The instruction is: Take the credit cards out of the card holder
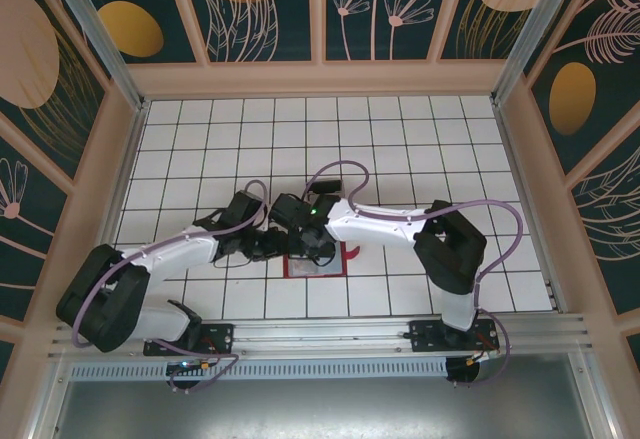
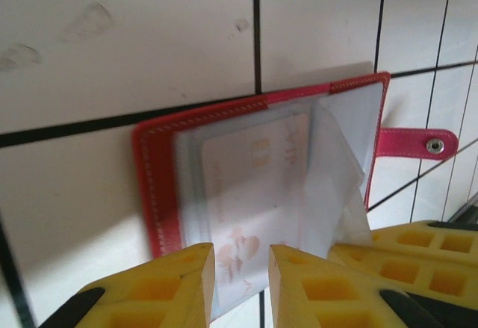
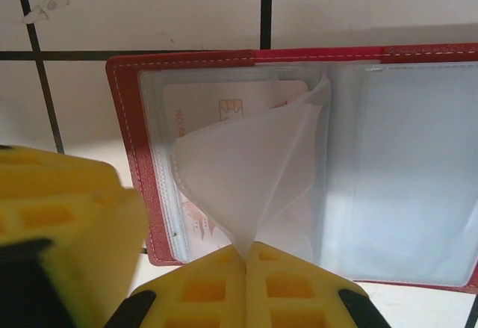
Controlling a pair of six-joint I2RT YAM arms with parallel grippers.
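The wallet (image 1: 318, 267) lies open on the table (image 1: 400, 149), just 6 o'clock of its centre, with both wrists over it. In the right wrist view, a pale card (image 3: 231, 107) with a chip sits in a sleeve in the wallet's 9 o'clock half, not yet out. The right gripper (image 3: 246, 257) is pinched tight on a clear sleeve leaf (image 3: 246, 171) and holds it peeled toward 6 o'clock, probably to bare the pocket beneath. The left gripper (image 2: 241, 268) sits at the wallet's 9 o'clock edge. Its jaws are a narrow gap apart and straddle the card's sleeve edge without clamping it, placed, I judge, to nip the card. The tab (image 2: 418, 143) sticks out unsnapped at 3 o'clock.
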